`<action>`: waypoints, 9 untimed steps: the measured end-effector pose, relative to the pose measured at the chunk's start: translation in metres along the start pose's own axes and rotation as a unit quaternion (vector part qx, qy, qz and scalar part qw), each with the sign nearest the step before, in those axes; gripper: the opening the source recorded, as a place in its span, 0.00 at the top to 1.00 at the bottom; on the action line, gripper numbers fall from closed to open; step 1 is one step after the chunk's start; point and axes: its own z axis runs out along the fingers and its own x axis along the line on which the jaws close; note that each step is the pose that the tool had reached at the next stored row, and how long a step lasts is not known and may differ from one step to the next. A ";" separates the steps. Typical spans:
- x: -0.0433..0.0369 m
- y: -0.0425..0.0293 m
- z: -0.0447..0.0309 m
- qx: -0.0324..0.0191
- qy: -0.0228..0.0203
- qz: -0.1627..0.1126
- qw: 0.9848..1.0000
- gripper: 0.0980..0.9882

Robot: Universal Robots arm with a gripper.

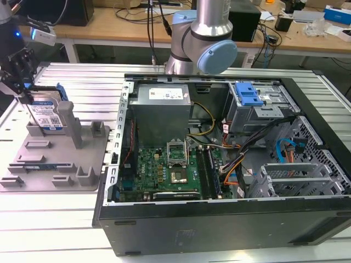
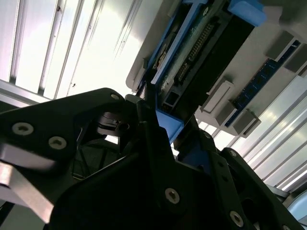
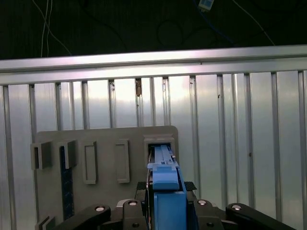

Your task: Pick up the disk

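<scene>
Blue-railed silver, the disk [image 1: 47, 115] is standing upright in the grey holder tray [image 1: 52, 156], at ten o'clock in the exterior view. I am pinching its edge, my gripper [image 1: 24, 90] narrowed onto it. Lifting it tilted risks jamming it in the slot.

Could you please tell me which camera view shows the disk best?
The exterior view: the disk stands upright in the grey holder tray, its labelled face showing. Both wrist views show its blue-railed edge close up.
</scene>
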 end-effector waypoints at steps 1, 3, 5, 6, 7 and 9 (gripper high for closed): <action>0.0000 0.0000 0.0001 0.000 0.000 0.000 1.000 0.67; 0.0000 0.0000 0.0003 0.000 0.000 0.000 1.000 0.70; 0.0000 0.0000 0.0006 0.000 0.000 0.000 1.000 0.70; 0.0000 0.0000 0.0006 0.000 0.000 0.000 1.000 0.70; 0.0001 0.0000 0.0008 0.000 0.000 0.000 1.000 0.70; 0.0002 0.0000 0.0008 0.000 0.000 0.000 1.000 0.70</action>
